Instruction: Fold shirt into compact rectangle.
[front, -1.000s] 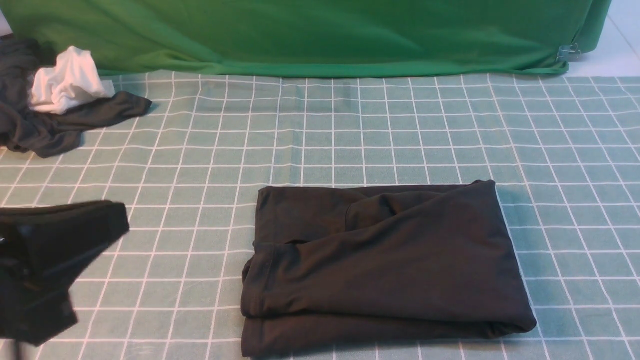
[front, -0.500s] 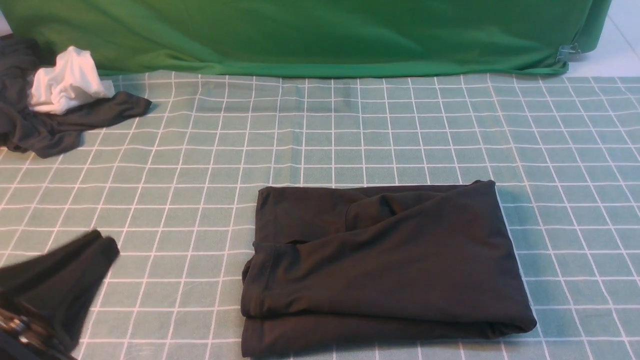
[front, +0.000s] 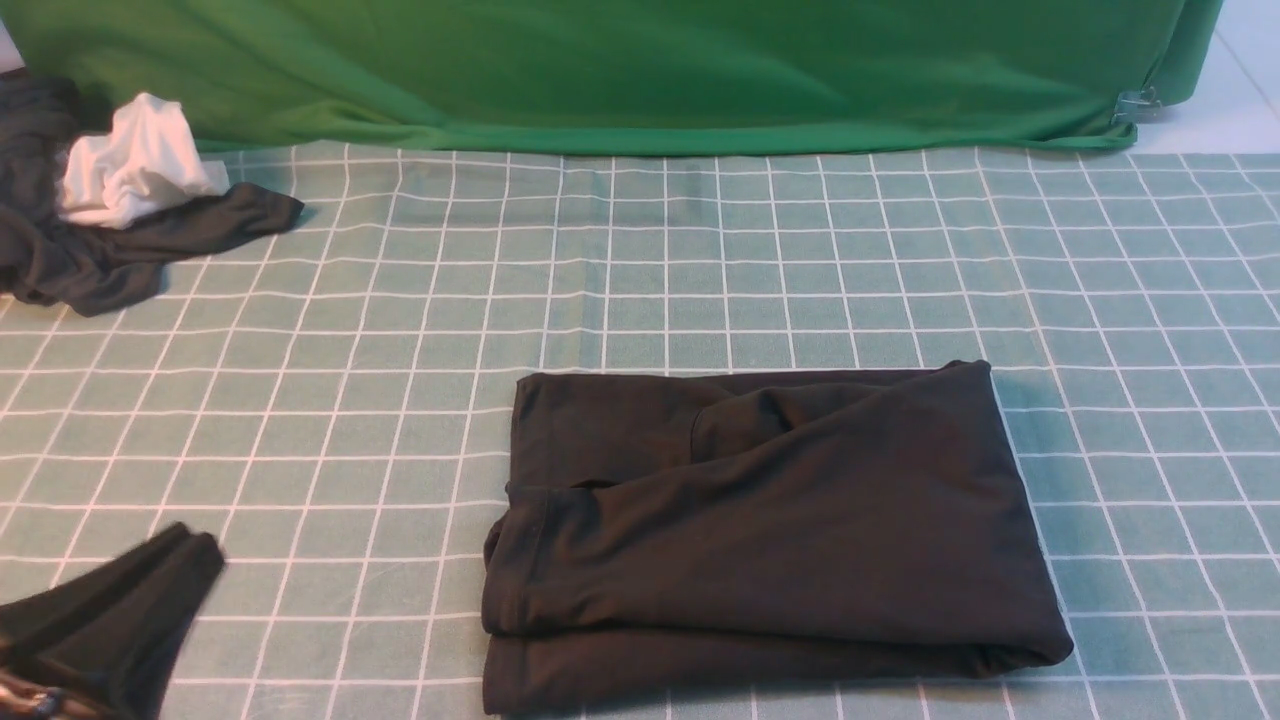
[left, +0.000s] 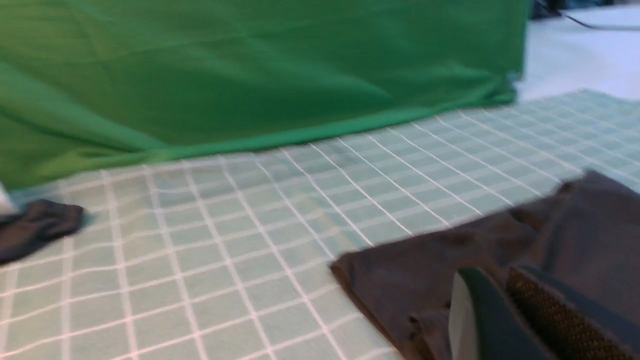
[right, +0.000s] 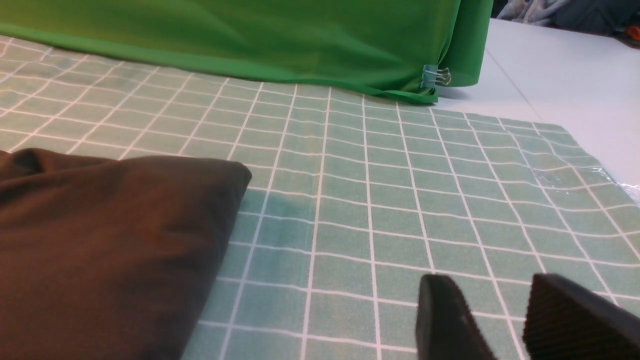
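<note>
Lower left of the front view, the robot's left gripper (front: 195, 545) has its fingers together, empty; the right gripper (right: 492, 285), in its wrist view, stands parted, holding nothing. The black shirt (front: 790, 530) lies bundled lower centre; squaring it probably wants all layers pinched together at the edge. Nothing visibly blocks it. Dark garment (front: 90, 265) and white cloth (front: 135, 165) sit upper left.

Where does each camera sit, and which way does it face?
Front: between the arms, facing forward over the folded black shirt; left gripper shows.
Left wrist: on that arm, facing the green cloth backdrop; its gripper shows.
Right wrist: on that arm, facing the backdrop's clipped corner; right gripper shows.
All share shirt and backdrop.
</note>
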